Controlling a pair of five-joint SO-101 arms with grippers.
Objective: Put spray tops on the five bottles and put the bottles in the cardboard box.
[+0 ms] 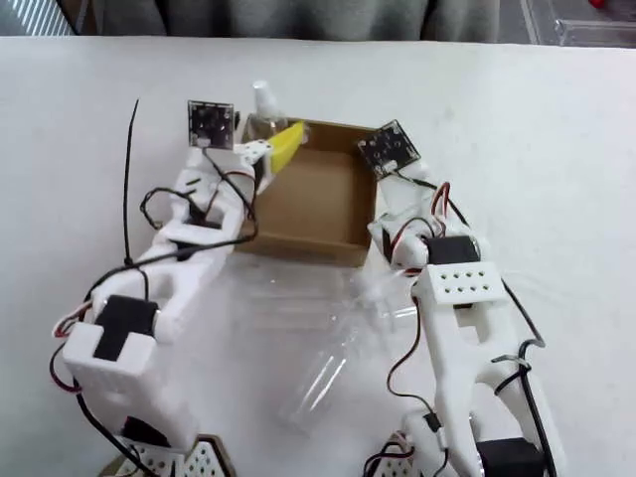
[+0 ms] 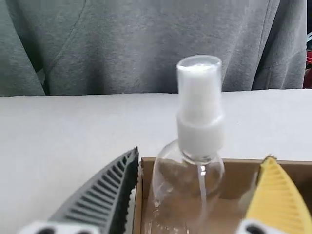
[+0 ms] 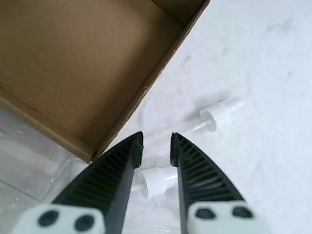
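Bottle, one capped, in cardboard box, two loose spray tops

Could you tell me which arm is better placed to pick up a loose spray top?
Right. The right gripper hangs open astride a spray top lying on the table beside the cardboard box; the left gripper is at the box's far corner, flanking a capped bottle.

Brown cardboard box, clear bottle with white spray top, white table.
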